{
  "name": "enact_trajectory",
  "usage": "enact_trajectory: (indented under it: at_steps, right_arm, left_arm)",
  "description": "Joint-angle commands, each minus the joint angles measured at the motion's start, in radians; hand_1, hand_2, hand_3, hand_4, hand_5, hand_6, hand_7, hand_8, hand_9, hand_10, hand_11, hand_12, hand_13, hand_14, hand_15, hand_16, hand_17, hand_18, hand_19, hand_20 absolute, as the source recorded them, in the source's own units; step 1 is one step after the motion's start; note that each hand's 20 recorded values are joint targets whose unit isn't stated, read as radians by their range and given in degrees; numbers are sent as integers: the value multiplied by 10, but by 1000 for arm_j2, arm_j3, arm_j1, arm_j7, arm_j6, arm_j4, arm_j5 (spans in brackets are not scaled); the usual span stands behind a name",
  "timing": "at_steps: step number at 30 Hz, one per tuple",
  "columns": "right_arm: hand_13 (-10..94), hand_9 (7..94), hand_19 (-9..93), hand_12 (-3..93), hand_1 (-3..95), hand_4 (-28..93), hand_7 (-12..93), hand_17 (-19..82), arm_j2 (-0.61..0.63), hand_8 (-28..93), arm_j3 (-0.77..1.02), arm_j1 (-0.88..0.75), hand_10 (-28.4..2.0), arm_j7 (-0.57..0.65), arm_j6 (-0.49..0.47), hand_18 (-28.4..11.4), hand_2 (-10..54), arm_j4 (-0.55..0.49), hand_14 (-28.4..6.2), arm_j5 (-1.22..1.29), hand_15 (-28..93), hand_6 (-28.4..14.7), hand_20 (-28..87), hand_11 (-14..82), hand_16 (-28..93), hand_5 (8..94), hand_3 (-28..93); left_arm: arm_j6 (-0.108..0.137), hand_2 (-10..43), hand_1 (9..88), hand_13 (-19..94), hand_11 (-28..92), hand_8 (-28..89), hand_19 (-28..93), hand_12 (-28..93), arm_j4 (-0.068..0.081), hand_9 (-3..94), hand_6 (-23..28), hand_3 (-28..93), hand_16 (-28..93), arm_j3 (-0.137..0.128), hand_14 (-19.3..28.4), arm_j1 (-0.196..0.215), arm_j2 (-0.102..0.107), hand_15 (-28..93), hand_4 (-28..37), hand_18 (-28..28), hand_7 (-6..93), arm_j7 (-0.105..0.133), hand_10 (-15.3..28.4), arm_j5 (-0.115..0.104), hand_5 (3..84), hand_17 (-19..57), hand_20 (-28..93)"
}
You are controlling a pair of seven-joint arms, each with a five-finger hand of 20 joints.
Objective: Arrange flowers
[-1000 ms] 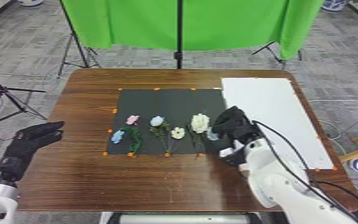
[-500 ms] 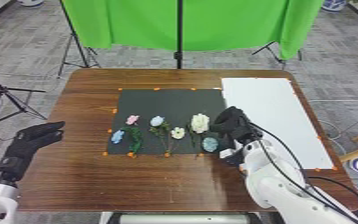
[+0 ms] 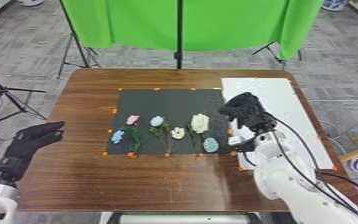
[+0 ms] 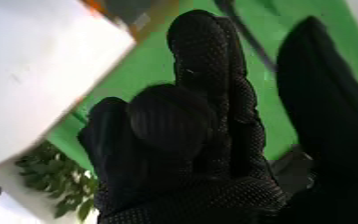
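Across the brown desk [image 3: 158,185], we see a dark sheet [image 3: 171,102] lying beside a white sheet [image 3: 266,92]. Our right robot hand [image 3: 245,107] hangs over the white one near where the two meet, its fingers loosely extended, the thumb standing away, nothing gripped. Our left robot hand [image 3: 39,135] waits off the dark sheet's side, fingers straight and empty.

All the flowers we can make out lie on the dark sheet: the large white flower [image 3: 199,123], the blue-green flower [image 3: 211,145] just beside it, the pale blue flower [image 3: 158,121], the light blue flower [image 3: 118,136] beside a leafy green stem [image 3: 135,140], the small white flower [image 3: 177,133] and, smallest, the pink flower [image 3: 132,120].

We judge the laying-out well along, with the blue-green flower freed and perhaps just needing its place approved. Next we would either draw the right arm aside or come down gently for a small nudge, keeping sleeve and cables off the petals.

The head view gives us the whole layout; the right wrist view gives us the glove's mesh and spread thumb up close, green cloth [image 4: 140,75] behind, and some leaves [image 4: 55,177].
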Motion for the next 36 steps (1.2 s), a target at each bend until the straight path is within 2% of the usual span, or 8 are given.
enact_trajectory:
  at_steps: [1,5,10,16,21,26,32,36]
  right_arm:
    - [659,682,706,254,249,-139,215,333,-64,-90,376,-227,-161,-433,-178,-194,-27,-100,-139,683,464,-15,457,222,300,673,691]
    - [491,542,396,214,158,-142,134,211,-119,-70,480,-321,-178,-557,-376,-190,-4,-77,-180,968,203,-31,393,96,286,547,708]
    - [281,369,116,161,76,-156,65,131,-191,-66,530,-416,-155,-658,-453,-164,3,-57,-163,969,47,-14,267,29,246,371,745]
    - [212,335,73,122,32,-175,57,82,-337,-72,591,-509,-148,-725,-488,-145,1,-66,-131,905,-2,-3,214,20,178,322,768]
    - [209,336,73,116,20,-178,61,79,-385,-72,618,-596,-146,-726,-458,-145,2,-84,-126,907,0,1,209,22,166,324,777]
    - [212,337,76,114,14,-183,67,81,-379,-76,626,-620,-147,-731,-449,-147,5,-82,-124,863,7,2,209,23,157,331,779]
    - [204,335,71,112,3,-185,71,80,-386,-78,609,-614,-146,-750,-433,-141,12,-83,-121,853,7,0,207,22,151,351,778]
    - [193,326,66,111,-1,-186,70,75,-384,-80,608,-624,-145,-744,-434,-135,16,-84,-120,865,3,-5,207,20,148,369,778]
  left_arm:
    - [32,69,406,390,227,-69,161,119,5,448,47,631,-12,22,174,3,3,238,-143,130,138,29,134,-11,480,129,230]
    - [45,69,406,393,229,-70,160,118,11,452,48,631,-13,27,174,-3,7,240,-144,130,139,47,135,-23,483,130,229]
    - [71,69,404,394,231,-71,157,118,27,455,48,633,-14,67,175,-45,13,243,-144,129,140,87,136,-46,485,133,227]
    - [67,69,394,398,232,-71,123,117,45,463,49,635,-17,119,175,-107,19,241,-145,120,141,136,138,-73,487,133,211]
    - [43,69,379,398,231,-71,104,116,40,464,48,636,-20,153,175,-138,2,234,-151,116,140,149,138,-87,487,129,203]
    - [-13,77,351,394,220,-71,89,112,22,465,50,627,-20,146,175,-140,-13,210,-176,113,132,135,141,-93,487,125,196]
    - [-23,120,249,383,196,-63,74,111,1,465,60,619,-7,120,179,-118,-21,178,-276,110,94,117,146,-121,487,111,184]
    - [-16,187,253,376,182,-60,72,109,-2,465,65,489,-3,111,184,-115,-22,172,-282,110,75,119,152,-142,489,106,181]
